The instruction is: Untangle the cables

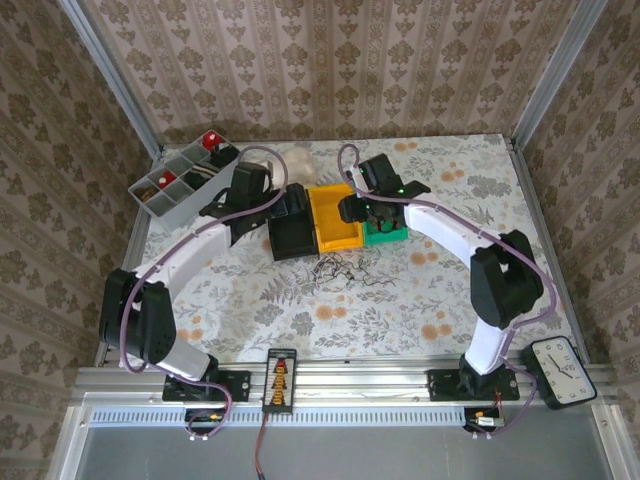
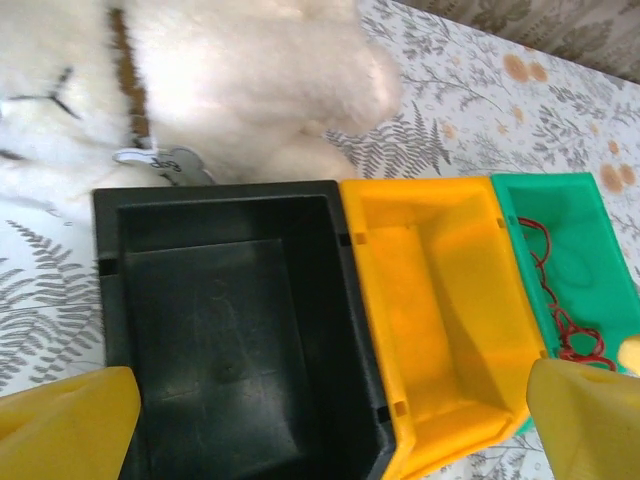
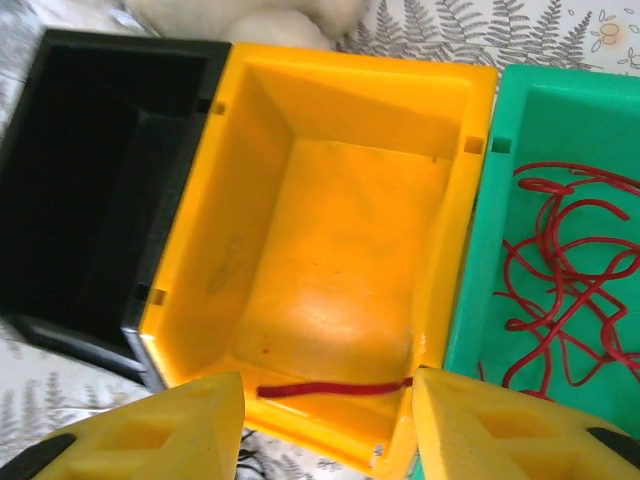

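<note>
A loose tangle of black and white cables [image 1: 345,270] lies on the table just in front of three bins. Red cables [image 3: 565,290] are coiled in the green bin [image 3: 490,200]. One short red cable [image 3: 335,387] hangs in the air above the near end of the yellow bin [image 3: 330,230], between my right gripper's fingers. My right gripper [image 3: 328,400] hovers open there, and the cable's right end reaches its right finger [image 3: 480,430]. Over the black bin [image 2: 220,320], which holds nothing, hangs my left gripper [image 2: 335,410], open wide and gripping nothing.
A white plush toy [image 2: 220,80] lies just behind the black bin. A grey compartment tray [image 1: 180,180] with small parts stands at the back left. At the front right corner is a clock [image 1: 558,372], and a small black device [image 1: 280,378] sits on the front rail.
</note>
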Robot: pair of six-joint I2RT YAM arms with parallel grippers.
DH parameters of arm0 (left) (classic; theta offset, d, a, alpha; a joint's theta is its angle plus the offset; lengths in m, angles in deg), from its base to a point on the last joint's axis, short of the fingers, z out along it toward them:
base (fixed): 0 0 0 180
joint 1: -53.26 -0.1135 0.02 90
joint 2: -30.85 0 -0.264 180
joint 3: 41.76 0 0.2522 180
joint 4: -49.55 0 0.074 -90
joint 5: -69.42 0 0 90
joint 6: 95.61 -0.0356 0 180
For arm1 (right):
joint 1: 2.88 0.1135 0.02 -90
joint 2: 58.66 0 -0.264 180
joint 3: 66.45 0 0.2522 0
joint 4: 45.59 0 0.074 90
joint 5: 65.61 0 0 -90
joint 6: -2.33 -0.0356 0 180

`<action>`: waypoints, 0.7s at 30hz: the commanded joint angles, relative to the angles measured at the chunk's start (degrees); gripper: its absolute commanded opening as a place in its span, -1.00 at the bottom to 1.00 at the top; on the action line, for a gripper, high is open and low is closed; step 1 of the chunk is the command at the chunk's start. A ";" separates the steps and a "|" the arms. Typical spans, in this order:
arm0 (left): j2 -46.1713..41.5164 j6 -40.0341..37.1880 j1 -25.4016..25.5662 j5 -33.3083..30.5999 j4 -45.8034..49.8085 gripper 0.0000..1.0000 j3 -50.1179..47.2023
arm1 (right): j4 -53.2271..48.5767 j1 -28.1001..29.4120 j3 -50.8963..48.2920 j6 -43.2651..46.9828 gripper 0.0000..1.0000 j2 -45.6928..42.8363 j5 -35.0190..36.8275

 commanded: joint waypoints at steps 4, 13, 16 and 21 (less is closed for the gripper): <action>-1.98 1.07 -2.50 -2.33 -1.88 1.00 -0.68 | -6.05 1.31 5.90 8.26 -0.04 5.16 9.20; -1.21 0.44 -2.80 -1.41 -1.92 1.00 0.10 | -4.35 1.57 7.63 8.88 -0.80 7.31 13.49; -1.09 0.58 -2.68 -1.55 -2.18 1.00 -0.41 | -2.50 1.21 6.24 8.73 -0.91 6.00 14.79; -0.83 0.30 -1.85 -2.60 -3.02 1.00 -0.82 | 1.85 -1.92 3.25 5.78 -0.92 3.54 15.23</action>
